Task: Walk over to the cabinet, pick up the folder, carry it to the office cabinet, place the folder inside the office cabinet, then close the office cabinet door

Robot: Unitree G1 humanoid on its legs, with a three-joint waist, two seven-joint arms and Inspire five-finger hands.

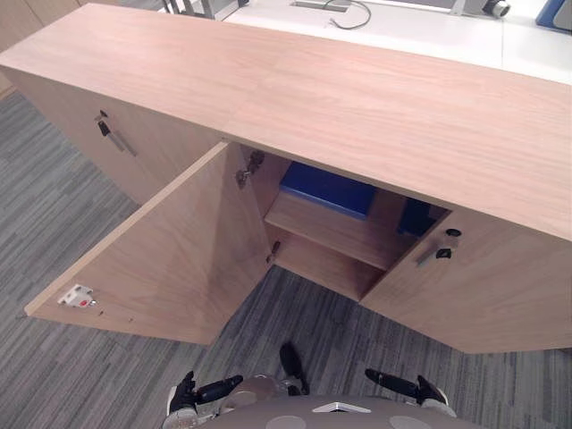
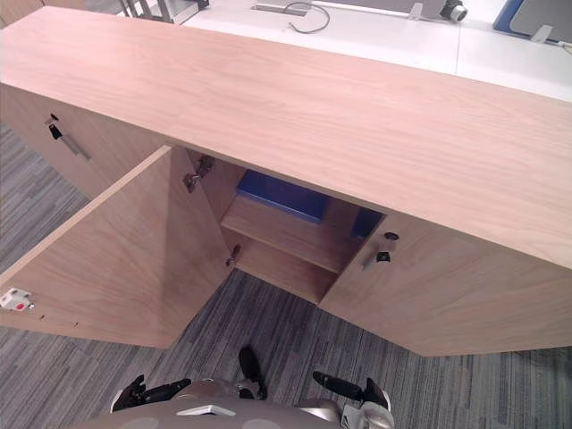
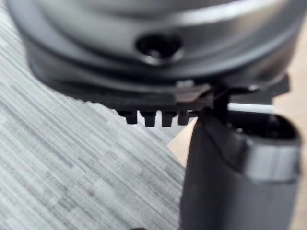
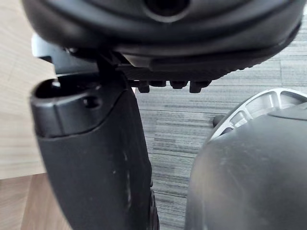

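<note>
A blue folder lies flat on the upper shelf inside the open light-wood office cabinet. A darker blue thing stands further right on that shelf, half hidden by the right door. The cabinet's left door swings wide open towards me, and the right door is shut. My left hand and right hand hang low by my sides, well short of the cabinet, fingers relaxed and holding nothing. The wrist views show each thumb straight above grey carpet.
A closed door with a metal handle sits on the cabinet's left section. The right door has a handle and a lock. A white desk with a cable stands behind the cabinet. Grey carpet spreads before it.
</note>
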